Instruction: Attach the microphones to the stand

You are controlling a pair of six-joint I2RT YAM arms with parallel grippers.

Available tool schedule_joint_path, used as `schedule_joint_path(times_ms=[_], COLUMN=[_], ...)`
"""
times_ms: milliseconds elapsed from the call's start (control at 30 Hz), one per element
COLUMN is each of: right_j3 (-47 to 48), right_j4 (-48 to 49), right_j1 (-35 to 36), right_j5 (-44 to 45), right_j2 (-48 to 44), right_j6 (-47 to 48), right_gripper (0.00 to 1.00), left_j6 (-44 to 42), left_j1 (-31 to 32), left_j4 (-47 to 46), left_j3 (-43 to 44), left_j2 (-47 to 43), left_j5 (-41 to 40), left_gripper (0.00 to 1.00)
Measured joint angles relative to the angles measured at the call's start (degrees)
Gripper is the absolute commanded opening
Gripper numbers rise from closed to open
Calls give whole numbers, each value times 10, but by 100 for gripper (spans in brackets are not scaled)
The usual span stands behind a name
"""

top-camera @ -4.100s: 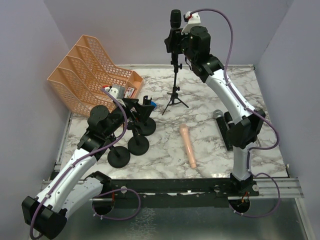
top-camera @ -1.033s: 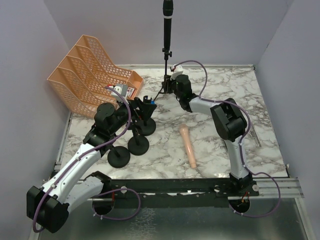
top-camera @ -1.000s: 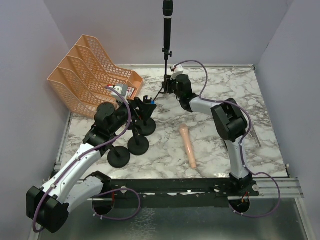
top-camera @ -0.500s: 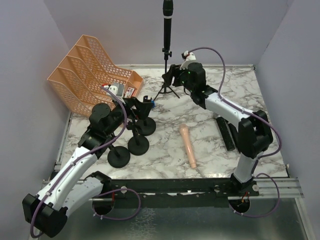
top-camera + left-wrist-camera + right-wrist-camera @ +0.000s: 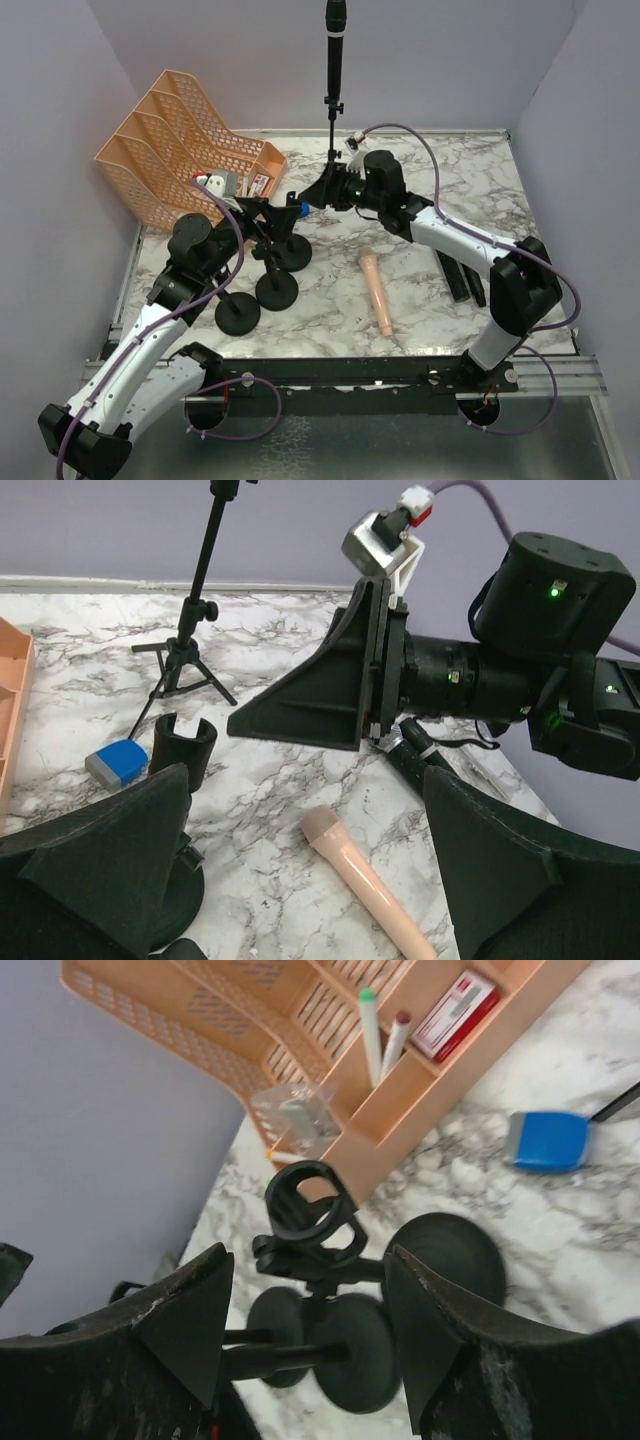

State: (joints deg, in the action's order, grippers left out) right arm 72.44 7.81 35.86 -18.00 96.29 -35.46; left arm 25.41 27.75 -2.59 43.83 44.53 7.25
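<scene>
The right hand (image 5: 318,193) hangs well above the marble table (image 5: 420,320), reaching across so that its tip comes near the left hand (image 5: 270,214). Just behind it rises the tripod stand (image 5: 331,140), with a black microphone (image 5: 335,35) standing upright at the top. Right under the left hand three round-based stands (image 5: 275,290) crowd together, and an orange file tray (image 5: 180,150) sits beyond it on its outer side. On the near side of the right hand the pink microphone (image 5: 376,292) lies flat on the table, well apart from it, and further black microphones (image 5: 458,272) lie beside that arm's forearm, partly hidden.
</scene>
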Motion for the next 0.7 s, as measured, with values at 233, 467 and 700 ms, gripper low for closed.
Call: schedule_joint_path(times_ms=[233, 467, 700], right_j3=[-7, 10, 35], right_j4=[17, 22, 23], right_j1=[26, 32, 36], right_j5=[-6, -4, -4], right_j2=[21, 68, 94], right_j6=[-117, -177, -206], right_gripper=[67, 68, 72], left_j6=[2, 5, 7], left_j1=[0, 0, 0], left_j4=[6, 11, 17], left_j3=[0, 0, 0], left_j2=[-11, -20, -24], left_j5=[-3, -3, -3], left_gripper=[99, 99, 99])
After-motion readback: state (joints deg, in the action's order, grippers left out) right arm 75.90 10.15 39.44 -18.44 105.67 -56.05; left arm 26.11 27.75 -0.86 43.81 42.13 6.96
